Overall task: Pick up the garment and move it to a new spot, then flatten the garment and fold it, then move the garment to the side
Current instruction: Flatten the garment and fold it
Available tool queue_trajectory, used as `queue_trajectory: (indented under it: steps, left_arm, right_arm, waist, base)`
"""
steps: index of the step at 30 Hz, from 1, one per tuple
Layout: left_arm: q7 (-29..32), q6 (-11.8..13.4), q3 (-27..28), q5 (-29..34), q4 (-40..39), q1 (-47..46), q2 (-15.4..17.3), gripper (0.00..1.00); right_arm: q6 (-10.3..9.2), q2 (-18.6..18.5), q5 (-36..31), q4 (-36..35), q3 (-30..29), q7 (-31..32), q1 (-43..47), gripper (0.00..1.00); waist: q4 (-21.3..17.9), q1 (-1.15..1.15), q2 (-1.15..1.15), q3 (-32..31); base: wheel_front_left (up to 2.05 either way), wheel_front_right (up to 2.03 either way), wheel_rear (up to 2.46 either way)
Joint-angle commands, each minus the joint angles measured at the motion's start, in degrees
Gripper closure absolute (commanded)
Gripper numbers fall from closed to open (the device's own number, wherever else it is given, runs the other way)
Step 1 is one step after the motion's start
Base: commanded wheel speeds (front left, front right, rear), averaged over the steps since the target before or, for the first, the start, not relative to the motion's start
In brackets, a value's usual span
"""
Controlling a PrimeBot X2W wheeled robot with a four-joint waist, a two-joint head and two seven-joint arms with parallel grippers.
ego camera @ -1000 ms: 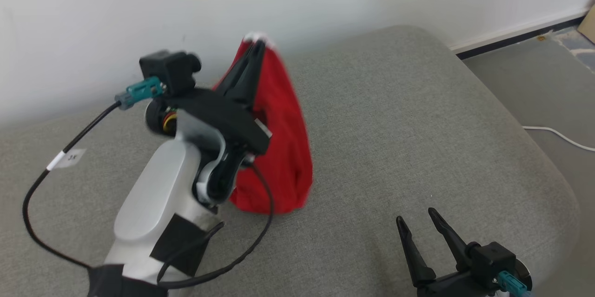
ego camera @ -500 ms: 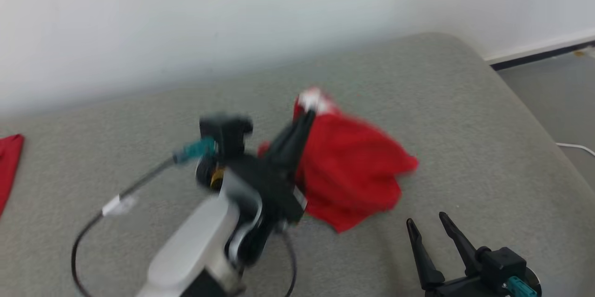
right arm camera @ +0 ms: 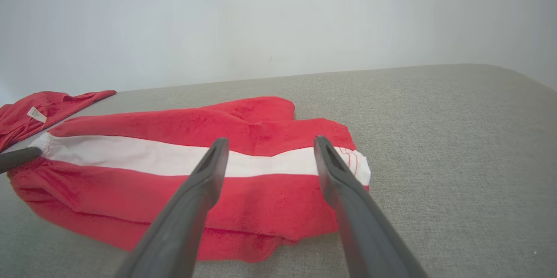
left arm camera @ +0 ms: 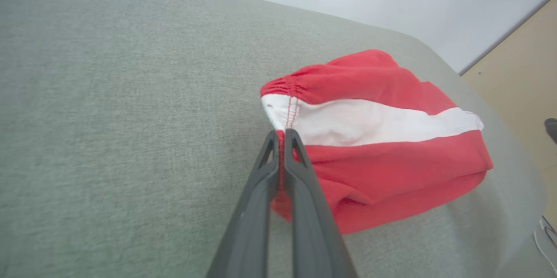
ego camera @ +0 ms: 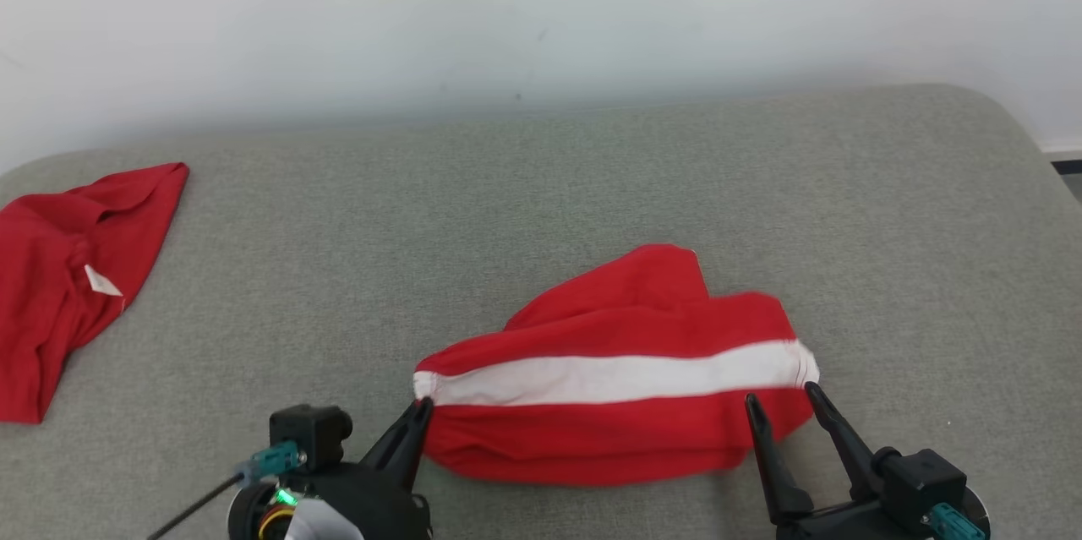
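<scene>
The garment, red with a white band, lies spread on the grey cushion just ahead of me. My left gripper is shut on its left end, at the stitched seam by the white band, which the left wrist view shows pinched between the fingertips of that gripper. My right gripper stands open at the garment's right end, fingers above the red cloth and gripping nothing. In the right wrist view the open right gripper points over the garment.
A second red garment with a small white label lies crumpled at the cushion's far left. A pale wall rises behind the cushion. The cushion's rounded right edge drops to the floor. Bare grey cushion stretches between the two garments and beyond.
The head camera has swung, bringing the second garment into view. My left gripper has come down from holding the garment up and hanging; the garment now lies stretched across the cushion.
</scene>
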Motion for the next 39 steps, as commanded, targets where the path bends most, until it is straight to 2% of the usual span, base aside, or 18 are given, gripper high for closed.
queue_trajectory:
  steps: [1,5,10,11,12,13,21,24,27,32,39]
  left_arm:
    - [-0.9,0.8,-0.1,1.2,0.6,1.0,0.3,1.0]
    - [-3.6,3.5,-0.1,4.0,3.5,1.6,1.5,1.0]
    - [-5.9,5.3,-0.1,5.6,6.8,1.3,1.7,1.0]
    - [-6.2,5.7,0.0,5.8,7.4,1.4,1.6,0.96]
    - [-6.5,6.3,0.2,5.7,8.0,1.5,1.5,0.08]
    - [-6.9,6.6,0.4,5.7,8.4,1.8,1.3,0.0]
    - [-10.9,8.6,3.3,5.3,7.9,6.4,1.0,0.0]
    - [-11.8,9.9,7.7,9.2,3.2,9.4,0.9,0.0]
    - [-11.8,10.0,13.6,15.5,-3.3,13.7,-0.8,0.0]
    - [-11.8,7.0,22.7,25.1,-10.3,19.7,-5.3,0.0]
    - [-11.8,0.7,31.6,35.0,-11.7,24.3,-10.2,0.0]
  right_arm:
    - [-0.12,0.1,-0.3,-0.1,0.2,0.0,0.4,0.0]
    - [-0.12,0.1,-0.1,0.0,0.9,0.3,0.2,0.0]
    - [-0.12,-0.3,0.3,0.3,0.8,0.2,0.7,0.0]
    - [-0.12,-0.4,0.4,0.4,0.7,0.2,0.8,0.0]
    - [-0.12,-0.3,0.4,0.5,0.7,0.2,0.9,0.0]
    - [-0.12,-0.3,0.4,0.5,0.5,0.1,1.0,0.0]
    - [-0.12,0.1,0.5,0.7,-1.0,-0.2,2.5,0.0]
    - [-0.12,0.1,0.3,0.6,-2.5,-0.6,3.5,0.0]
    - [-0.12,0.3,-0.2,0.4,-3.7,-0.9,3.9,0.0]
    - [-0.13,0.3,-0.5,1.2,-5.3,-1.2,4.4,0.0]
    - [-0.13,-0.4,-0.8,3.3,-6.1,-1.9,4.8,0.0]
  waist:
    - [1.3,0.0,0.0,0.1]
    - [0.4,0.0,0.0,-0.1]
    - [-0.9,0.0,0.0,-0.5]
    - [-1.1,0.0,0.0,-0.7]
    - [-1.3,0.0,0.0,-0.9]
    - [-1.5,0.0,0.0,-1.2]
    - [-0.8,0.0,0.0,-4.0]
    - [0.7,0.0,0.0,-5.0]
    - [2.1,0.0,0.0,-5.6]
    - [3.7,0.0,0.0,-6.7]
    - [4.9,0.0,0.0,-8.4]
  base:
    - [0.0,0.0,0.0]
    - [0.0,0.0,0.0]
    - [0.0,0.0,0.0]
    - [0.0,0.0,0.0]
    - [0.0,0.0,0.0]
    - [0.0,0.0,0.0]
    - [0.0,0.0,0.0]
    - [0.0,0.0,0.0]
    - [0.0,0.0,0.0]
    - [0.0,0.0,0.0]
    - [0.0,0.0,0.0]
